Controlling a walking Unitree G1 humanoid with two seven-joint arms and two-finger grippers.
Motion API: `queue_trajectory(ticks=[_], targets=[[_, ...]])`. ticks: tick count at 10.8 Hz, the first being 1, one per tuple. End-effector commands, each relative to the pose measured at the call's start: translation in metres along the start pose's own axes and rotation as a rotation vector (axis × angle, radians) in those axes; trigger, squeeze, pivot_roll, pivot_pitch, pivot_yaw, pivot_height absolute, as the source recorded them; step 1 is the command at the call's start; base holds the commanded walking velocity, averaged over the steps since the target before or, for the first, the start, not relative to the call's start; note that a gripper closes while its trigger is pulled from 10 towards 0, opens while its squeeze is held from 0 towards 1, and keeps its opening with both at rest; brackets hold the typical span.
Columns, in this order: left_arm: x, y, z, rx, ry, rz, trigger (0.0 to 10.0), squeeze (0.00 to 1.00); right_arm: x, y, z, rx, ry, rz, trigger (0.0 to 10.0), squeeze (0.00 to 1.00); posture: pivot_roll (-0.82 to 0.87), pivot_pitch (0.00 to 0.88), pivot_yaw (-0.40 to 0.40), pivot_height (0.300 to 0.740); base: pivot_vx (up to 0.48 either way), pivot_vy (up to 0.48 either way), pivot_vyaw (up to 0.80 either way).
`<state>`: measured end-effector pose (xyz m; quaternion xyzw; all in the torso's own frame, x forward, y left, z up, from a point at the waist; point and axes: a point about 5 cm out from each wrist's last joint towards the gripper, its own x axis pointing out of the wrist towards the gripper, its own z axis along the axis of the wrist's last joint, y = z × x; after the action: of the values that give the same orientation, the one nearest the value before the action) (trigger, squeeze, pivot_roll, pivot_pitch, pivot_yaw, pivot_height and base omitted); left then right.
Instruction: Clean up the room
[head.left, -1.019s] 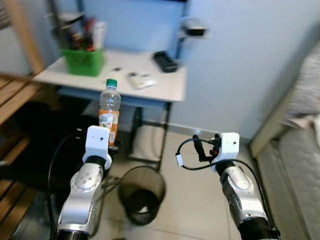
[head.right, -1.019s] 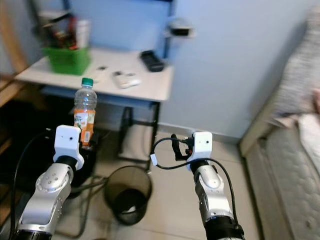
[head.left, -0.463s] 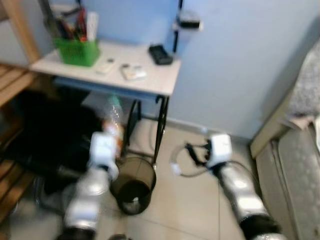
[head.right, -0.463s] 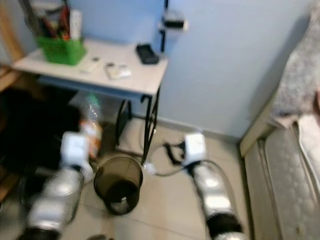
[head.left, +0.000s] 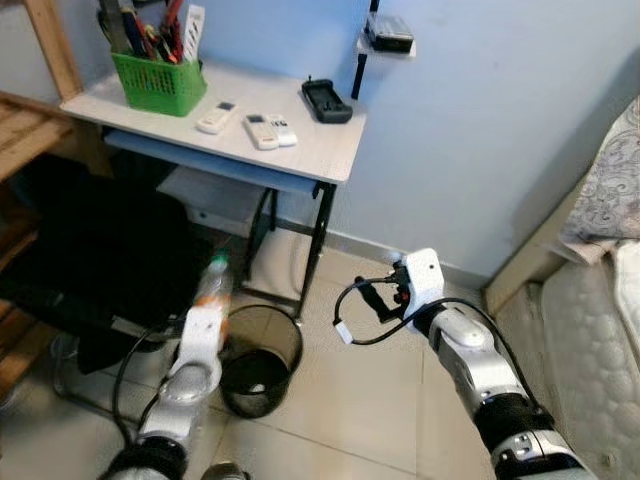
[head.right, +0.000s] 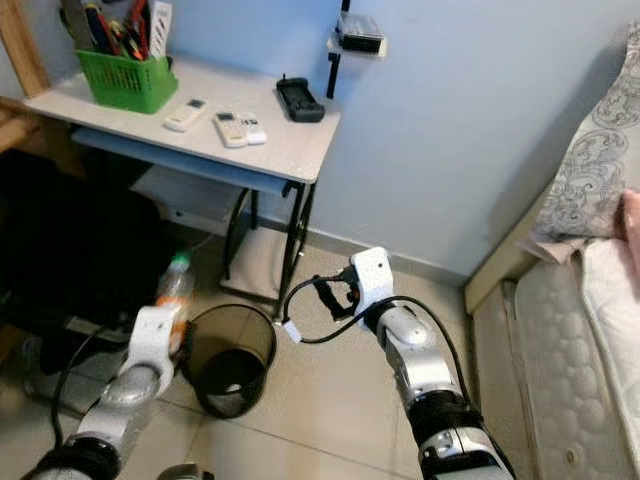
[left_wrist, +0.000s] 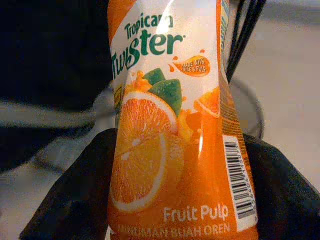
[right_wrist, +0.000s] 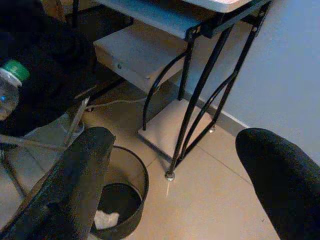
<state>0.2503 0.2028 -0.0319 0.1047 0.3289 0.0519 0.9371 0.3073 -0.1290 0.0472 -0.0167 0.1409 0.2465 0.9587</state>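
My left gripper (head.left: 207, 312) is shut on a plastic bottle (head.left: 212, 287) with an orange Tropicana Twister label (left_wrist: 170, 125) and a green cap. It holds the bottle upright, low, just left of the rim of a round black mesh bin (head.left: 262, 360) on the floor. Both black fingers (left_wrist: 75, 200) press the label's sides in the left wrist view. My right gripper (head.left: 380, 297) hangs open and holds nothing, to the right of the bin and above the tiles. The right wrist view has the bin (right_wrist: 131, 175) with white paper inside.
A white desk (head.left: 320, 160) on black legs stands behind the bin, carrying a green basket (head.left: 155, 82), three remotes (head.left: 268, 130) and a black device (head.left: 327, 100). A black chair (head.left: 90, 260) is at the left, a bed (head.left: 600, 330) at the right. Tiled floor lies between.
My left arm has come down with the bottle, from chest height to beside the bin's rim. The head camera has tilted and shifted. The right gripper stays open.
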Motion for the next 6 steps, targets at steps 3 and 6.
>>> queue_trajectory(ticks=[3,6], targets=[[-0.001,0.004,-0.019,0.030,0.057,0.023,0.0,0.00,-0.023,-0.002,-0.011,-0.021,0.016,0.015,10.0,0.00,-0.04,0.099,-0.215,0.740,0.000,0.000,0.00],[0.000,-0.003,-0.016,0.150,0.025,-0.023,0.0,0.00,-0.046,0.001,-0.019,0.006,0.028,-0.007,10.0,0.00,-0.08,0.136,-0.223,0.740,0.000,0.000,0.00]])
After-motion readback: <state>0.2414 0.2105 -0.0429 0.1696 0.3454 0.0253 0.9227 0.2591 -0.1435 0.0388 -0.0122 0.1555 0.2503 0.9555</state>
